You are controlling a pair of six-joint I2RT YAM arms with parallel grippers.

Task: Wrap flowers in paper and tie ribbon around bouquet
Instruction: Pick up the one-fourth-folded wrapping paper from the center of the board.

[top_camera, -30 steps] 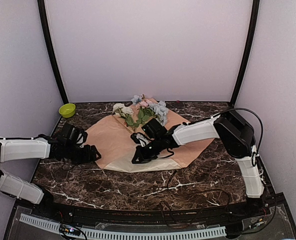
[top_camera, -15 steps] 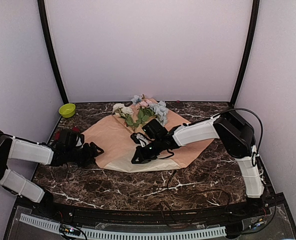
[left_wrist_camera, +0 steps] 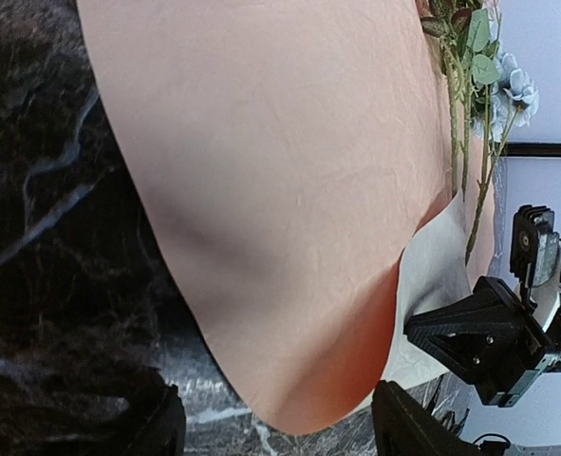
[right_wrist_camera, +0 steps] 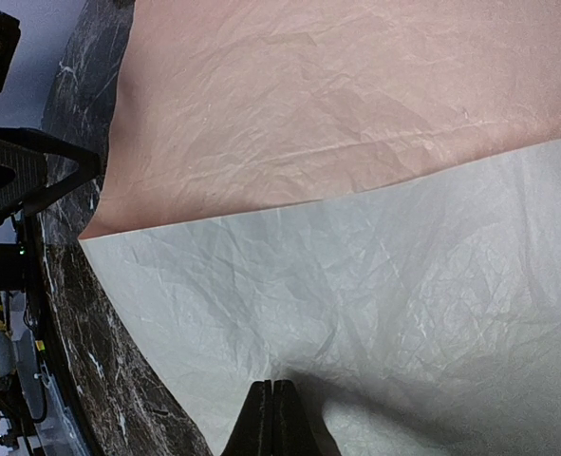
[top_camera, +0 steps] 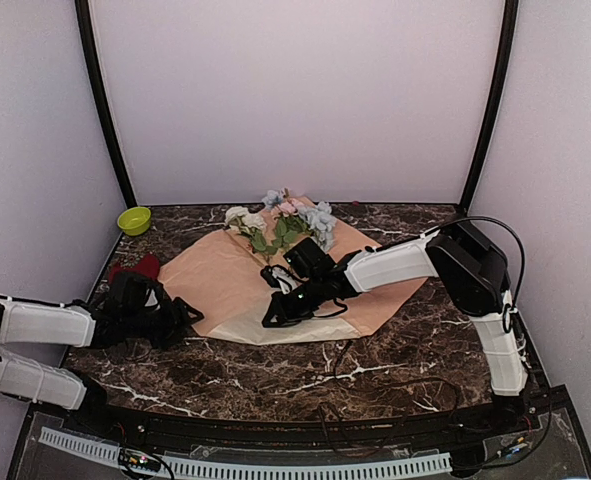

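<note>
The paper (top_camera: 225, 275) lies spread on the table, peach face up, with a beige part (right_wrist_camera: 356, 285) folded over along its near edge. The flowers (top_camera: 285, 228) lie across its far half, and their stems (left_wrist_camera: 465, 133) run toward the middle. My left gripper (top_camera: 182, 316) is low at the sheet's left side and open. The peach corner (left_wrist_camera: 299, 399) reaches between its two fingers (left_wrist_camera: 408, 432). My right gripper (top_camera: 275, 316) is shut, with its tips (right_wrist_camera: 273, 418) down on the beige paper and nothing between them. A thin dark strand (top_camera: 333, 310), possibly the ribbon, curls beside it.
A lime-green bowl (top_camera: 134, 220) stands at the far left corner. Something red (top_camera: 135, 268) lies behind my left arm. Dark cables (top_camera: 350, 350) trail over the marble near the paper's front edge. Walls close in the table on three sides.
My left arm has swung and drawn slightly back toward the near left, uncovering the red thing behind it. The paper's left corner has spread a little leftward. The right arm has not moved.
</note>
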